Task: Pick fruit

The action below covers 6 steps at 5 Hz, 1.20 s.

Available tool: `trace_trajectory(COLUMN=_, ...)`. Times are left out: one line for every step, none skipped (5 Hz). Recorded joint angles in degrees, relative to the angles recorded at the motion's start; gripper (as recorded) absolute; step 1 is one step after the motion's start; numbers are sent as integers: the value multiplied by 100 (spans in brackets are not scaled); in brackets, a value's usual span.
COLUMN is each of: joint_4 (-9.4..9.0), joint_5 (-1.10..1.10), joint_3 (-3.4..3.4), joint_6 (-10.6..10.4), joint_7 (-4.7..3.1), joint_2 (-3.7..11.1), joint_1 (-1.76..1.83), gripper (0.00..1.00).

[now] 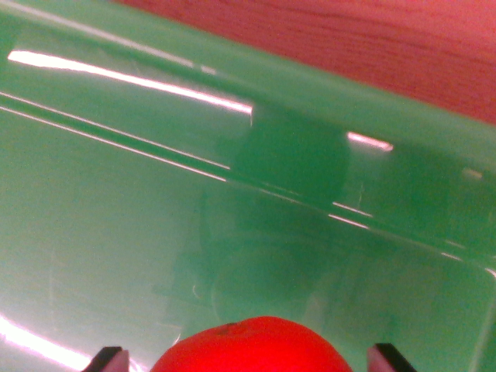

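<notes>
The round red glossy fruit (249,346) sat between the gripper's (248,358) 2 dark fingertips (108,359), above the green plastic bin's (116,232) floor. I couldn't tell whether the jaws gripped it. A loose grasp risked the smooth fruit slipping back into the bin.

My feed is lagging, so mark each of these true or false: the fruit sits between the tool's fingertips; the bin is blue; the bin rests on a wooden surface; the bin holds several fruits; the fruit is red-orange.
1. The fruit sits between the fingertips of the tool. True.
2. The bin is blue. False: it is green.
3. The bin rests on a wooden surface. True, reddish wood shows beyond its rim.
4. The bin holds several fruits. False: only one is in view.
5. The fruit is red-orange. True.
</notes>
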Motion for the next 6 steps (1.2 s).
trace_trajectory(joint_4=0, joint_5=0, joint_3=0, joint_6=0, joint_7=0, joint_2=0, joint_1=0, gripper=100)
trace_trajectory(joint_4=158, joint_5=-13, joint_3=-3, joint_6=244, joint_7=10, joint_2=-87, joint_1=4, gripper=100)
trace_trajectory(joint_4=158, joint_5=-13, joint_3=-3, joint_6=244, joint_7=10, joint_2=-87, joint_1=4, gripper=100)
trace_trajectory(joint_4=331, joint_5=-27, joint_3=-7, joint_6=512, joint_7=22, joint_2=-182, joint_1=8, gripper=100)
trace_trajectory(joint_4=331, joint_5=-27, joint_3=-7, joint_6=512, joint_7=22, joint_2=-182, joint_1=8, gripper=100)
trace_trajectory(joint_4=493, joint_5=-40, joint_3=-10, joint_6=762, joint_7=33, joint_2=-270, joint_1=12, gripper=100)
